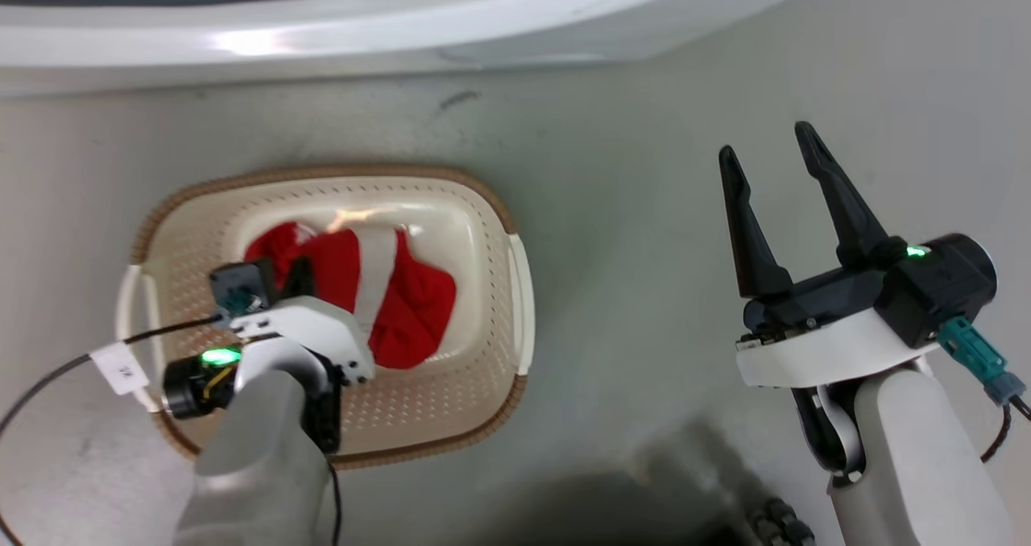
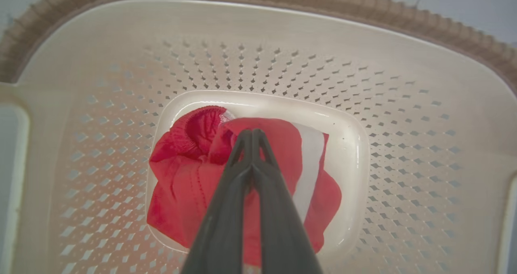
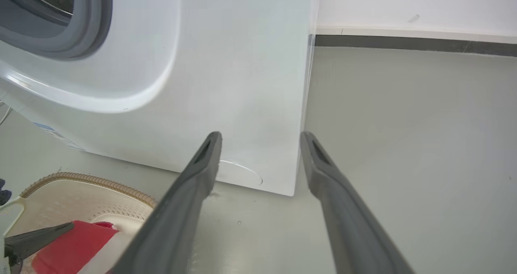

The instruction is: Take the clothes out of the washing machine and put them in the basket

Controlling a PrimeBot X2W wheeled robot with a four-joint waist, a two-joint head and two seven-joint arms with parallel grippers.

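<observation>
The basket (image 1: 483, 188) stands on the floor just in front of the washing machine (image 1: 322, 39). Red clothes (image 1: 411, 304) with a white panel lie crumpled on its bottom. My left gripper (image 1: 300, 272) points down into the basket. In the left wrist view its fingers meet at the tips (image 2: 252, 133), shut on a raised fold of the clothes (image 2: 181, 177) inside the basket's perforated wall (image 2: 282, 55). My right gripper (image 1: 765, 142) hangs open and empty over bare floor, right of the basket. Seen from the right wrist, my right gripper (image 3: 261, 135) faces the washing machine's lower front corner (image 3: 226, 84).
The grey door gasket (image 3: 80, 31) shows at the upper left of the right wrist view. A wall with a dark baseboard (image 3: 404, 43) runs behind grey floor to the machine's right. A labelled cable (image 1: 119, 369) trails left of the basket. My base (image 1: 777, 522) shows at the bottom.
</observation>
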